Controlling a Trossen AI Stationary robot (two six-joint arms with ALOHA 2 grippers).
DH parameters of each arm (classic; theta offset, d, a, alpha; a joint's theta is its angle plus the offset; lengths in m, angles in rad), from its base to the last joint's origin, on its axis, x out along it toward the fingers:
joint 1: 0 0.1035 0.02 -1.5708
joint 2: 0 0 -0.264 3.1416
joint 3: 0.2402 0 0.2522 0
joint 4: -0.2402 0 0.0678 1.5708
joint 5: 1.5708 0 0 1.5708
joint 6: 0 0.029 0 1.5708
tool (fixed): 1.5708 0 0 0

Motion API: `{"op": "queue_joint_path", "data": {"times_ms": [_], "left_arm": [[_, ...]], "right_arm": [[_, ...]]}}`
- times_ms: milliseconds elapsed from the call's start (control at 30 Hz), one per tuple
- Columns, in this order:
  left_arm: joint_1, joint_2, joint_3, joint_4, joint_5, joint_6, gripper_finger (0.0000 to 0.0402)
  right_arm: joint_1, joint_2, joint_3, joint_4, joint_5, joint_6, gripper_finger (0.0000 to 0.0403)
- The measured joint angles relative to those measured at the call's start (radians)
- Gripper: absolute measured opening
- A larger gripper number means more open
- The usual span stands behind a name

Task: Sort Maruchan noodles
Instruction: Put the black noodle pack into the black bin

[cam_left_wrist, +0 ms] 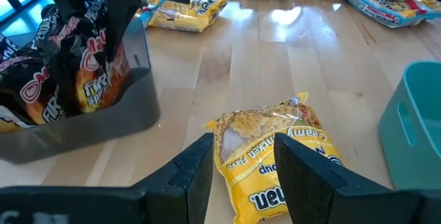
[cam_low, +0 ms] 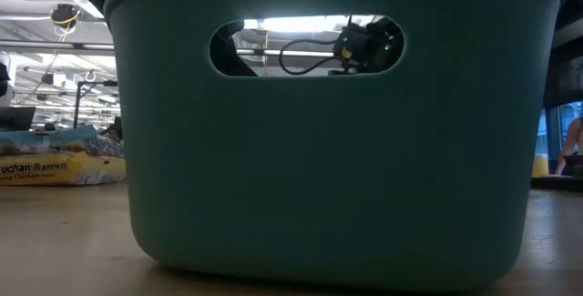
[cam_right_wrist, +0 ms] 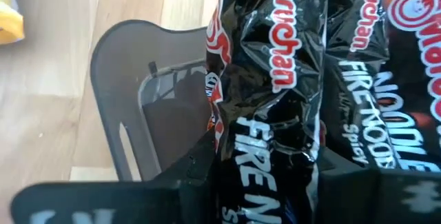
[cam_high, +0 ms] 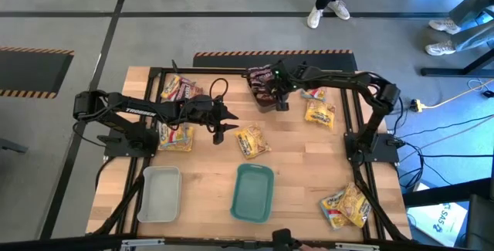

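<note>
The right tool (cam_right_wrist: 275, 182) pinches a black Maruchan fire-noodle packet (cam_right_wrist: 275, 79) just above the grey tray (cam_high: 266, 100), at about 12 o'clock on the worktop (cam_high: 293, 150); more black packets already stand in that tray. The left tool (cam_left_wrist: 241, 176) hovers with its fingers spread over a yellow packet (cam_high: 252, 140) near the middle, not touching it, I think. Other yellow packets lie at 11 (cam_high: 179, 89), 1 (cam_high: 319, 113) and 5 o'clock (cam_high: 346, 205). These packets look light and crinkly, the film slippery, the noodle block inside brittle. I would take one across its short width, over the block, gently.
</note>
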Motion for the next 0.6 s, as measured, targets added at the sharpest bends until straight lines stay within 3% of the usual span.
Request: {"op": "queue_joint_path", "data": {"times_ms": [433, 600], "left_arm": [[0.000, 0.000, 0.000, 0.001, 0.006, -0.002, 0.0147], [0.000, 0.000, 0.000, 0.001, 0.008, -0.002, 0.0147]], "right_arm": [[0.001, 0.051, 0.012, 0.082, 0.019, -0.048, 0.0099], [0.001, 0.051, 0.012, 0.087, 0.017, -0.048, 0.0149]]}}
